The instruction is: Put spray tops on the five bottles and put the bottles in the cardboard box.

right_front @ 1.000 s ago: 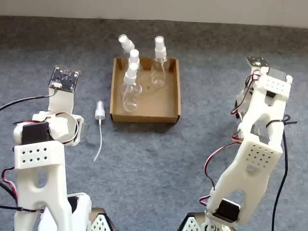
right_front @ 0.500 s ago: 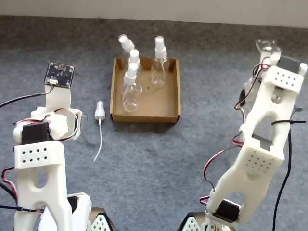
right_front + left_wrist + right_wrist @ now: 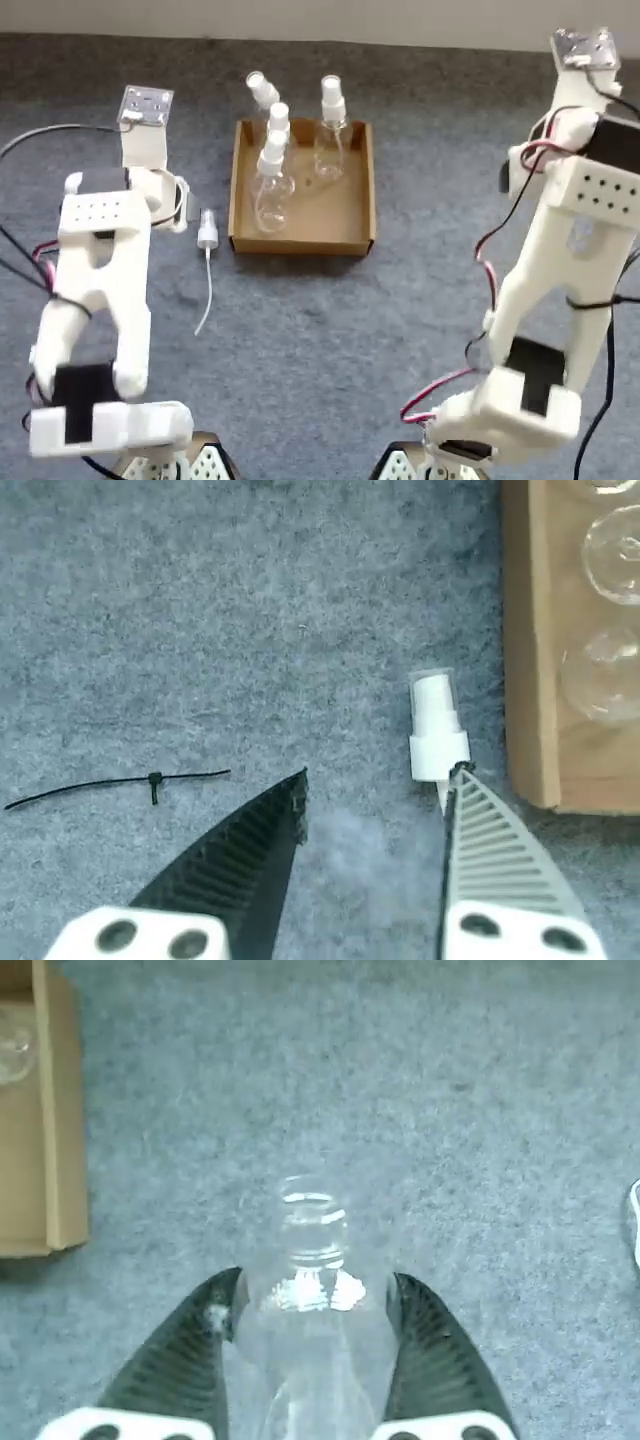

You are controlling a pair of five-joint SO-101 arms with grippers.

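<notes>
A white spray top [image 3: 207, 232] with a long thin dip tube lies on the grey carpet just left of the cardboard box [image 3: 240, 190]. In the left wrist view my left gripper [image 3: 380, 780] hangs open over the carpet, its pale fingertip right beside the spray top [image 3: 435, 735]. My right gripper [image 3: 312, 1285] is shut on a clear bottle [image 3: 312, 1225] with an uncapped threaded neck, held above the carpet to the right of the box [image 3: 55, 1110]. Several bottles with spray tops [image 3: 272, 150] stand in the box.
A black cable tie [image 3: 120, 785] lies on the carpet near the left gripper. One capped bottle [image 3: 262, 90] leans at the box's back edge. The left arm [image 3: 100, 260] and right arm [image 3: 570, 230] flank the open carpet in front of the box.
Both arms have stretched away from their bases toward the table's far side. The left arm's wrist has come closer to the spray top. Spray top and box have not moved.
</notes>
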